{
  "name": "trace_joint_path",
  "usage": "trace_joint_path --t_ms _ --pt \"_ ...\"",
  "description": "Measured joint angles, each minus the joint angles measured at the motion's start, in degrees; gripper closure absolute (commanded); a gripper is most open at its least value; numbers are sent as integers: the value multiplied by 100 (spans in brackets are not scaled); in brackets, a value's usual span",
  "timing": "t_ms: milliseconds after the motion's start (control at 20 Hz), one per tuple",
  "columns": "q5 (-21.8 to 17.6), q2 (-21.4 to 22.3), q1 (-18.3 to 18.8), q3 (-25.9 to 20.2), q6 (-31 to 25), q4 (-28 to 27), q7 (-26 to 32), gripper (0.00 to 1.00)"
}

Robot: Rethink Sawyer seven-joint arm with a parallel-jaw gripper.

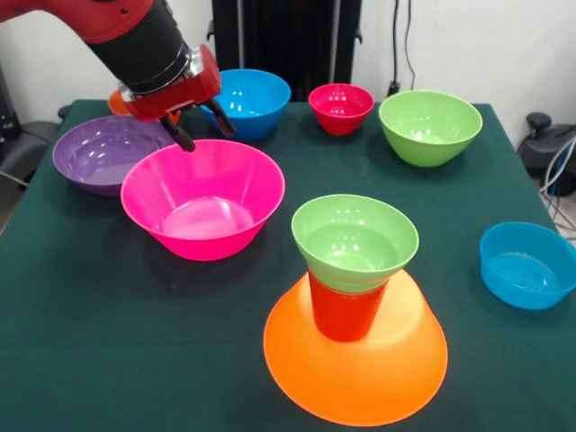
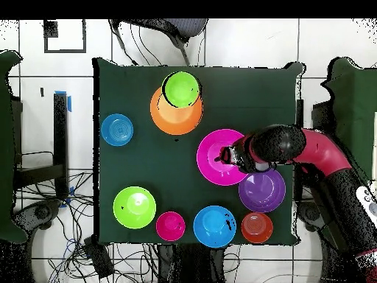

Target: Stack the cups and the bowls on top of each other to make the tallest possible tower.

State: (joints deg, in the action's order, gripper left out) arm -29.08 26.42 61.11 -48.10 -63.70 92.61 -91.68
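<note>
Glossy plastic bowls, cup; matt cloth table

Bright, even light from above; soft short shadows under bowls on the table; white glare spots on the pink bowl; sharp focus.

Green bowl sat atop red cup on inverted orange bowl at far centre. Gripper hung over pink bowl; purple bowl just beside, near-right.
</note>
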Motion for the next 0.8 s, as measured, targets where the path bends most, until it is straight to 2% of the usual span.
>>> trace_joint_path --t_ms 300,800 --pt "0 -30 205 -355 269 148 0 0" --pt "1 -29 187 -811 365 162 0 0"
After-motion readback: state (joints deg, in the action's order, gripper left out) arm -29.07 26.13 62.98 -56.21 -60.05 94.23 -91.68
